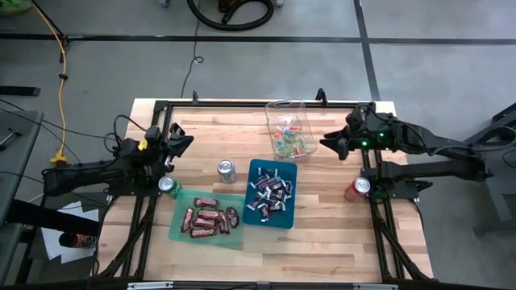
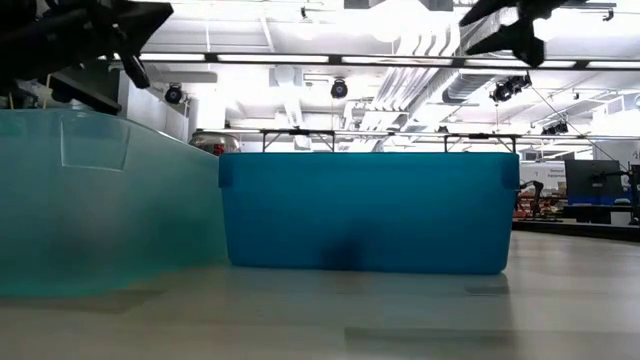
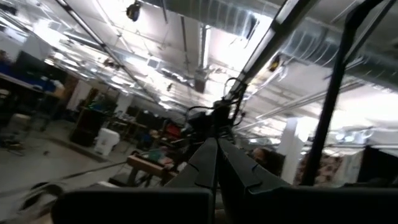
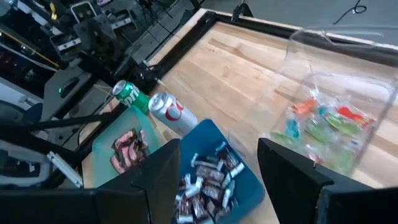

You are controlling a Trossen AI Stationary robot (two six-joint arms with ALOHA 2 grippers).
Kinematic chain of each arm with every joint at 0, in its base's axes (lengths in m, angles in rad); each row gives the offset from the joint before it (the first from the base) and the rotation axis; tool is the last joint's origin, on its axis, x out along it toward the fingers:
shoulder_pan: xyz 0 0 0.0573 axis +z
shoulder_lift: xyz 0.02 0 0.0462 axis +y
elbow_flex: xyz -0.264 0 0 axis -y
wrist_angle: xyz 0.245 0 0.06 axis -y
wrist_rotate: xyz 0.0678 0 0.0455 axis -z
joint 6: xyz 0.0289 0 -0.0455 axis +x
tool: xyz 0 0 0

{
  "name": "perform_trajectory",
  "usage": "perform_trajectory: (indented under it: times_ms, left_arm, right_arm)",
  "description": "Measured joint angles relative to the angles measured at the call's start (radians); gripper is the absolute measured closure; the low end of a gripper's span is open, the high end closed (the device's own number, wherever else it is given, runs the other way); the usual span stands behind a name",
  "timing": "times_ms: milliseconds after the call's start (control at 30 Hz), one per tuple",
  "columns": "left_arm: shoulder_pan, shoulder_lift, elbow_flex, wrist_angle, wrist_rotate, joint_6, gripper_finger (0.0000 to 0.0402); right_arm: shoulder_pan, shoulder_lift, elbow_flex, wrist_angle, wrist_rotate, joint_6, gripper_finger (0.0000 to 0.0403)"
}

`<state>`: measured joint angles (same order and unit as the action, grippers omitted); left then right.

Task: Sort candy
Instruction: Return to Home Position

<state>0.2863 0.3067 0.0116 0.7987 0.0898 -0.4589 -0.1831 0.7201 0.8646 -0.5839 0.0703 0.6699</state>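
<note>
- Your left gripper (image 1: 182, 138) hangs over the table's left edge, fingers pinched together on nothing.
- Your right gripper (image 1: 327, 143) sits just beside the clear bin (image 1: 284, 105), fingers half open and empty.
- Candy's all in bins: red-brown bars (image 1: 206, 217) in the green bin (image 1: 179, 201), silver-wrapped pieces (image 1: 270, 193) in the blue bin (image 1: 252, 167) beside it, bright little sweets (image 1: 290, 138) in the clear one.
- The silver can (image 1: 226, 170) stands near both coloured bins, the green can (image 1: 167, 184) at the green bin's corner, and the red can (image 1: 358, 188) under your right arm.
</note>
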Motion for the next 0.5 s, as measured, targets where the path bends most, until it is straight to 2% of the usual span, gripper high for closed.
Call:
perform_trajectory:
  times_ms: [133,233,367,500]
  left_arm:
    - [0.002,-0.037,0.0,-0.053,-0.013,0.029,0.0401]
    - [0.002,-0.041,0.0,-0.053,-0.005,-0.003,0.0401]
    - [0.002,-0.041,0.0,-0.054,-0.004,-0.034,0.0401]
    - [0.002,-0.041,0.0,-0.054,-0.004,-0.041,0.0401]
  right_arm:
    - [0.023,-0.062,0.0,-0.105,0.016,0.014,0.0197]
    - [0.06,-0.1,-0.007,-0.162,0.051,0.051,0.0218]
    - [0.131,-0.175,-0.073,-0.136,0.075,0.067,0.0275]
    - [0.208,-0.272,-0.208,-0.041,0.087,0.073,0.0349]
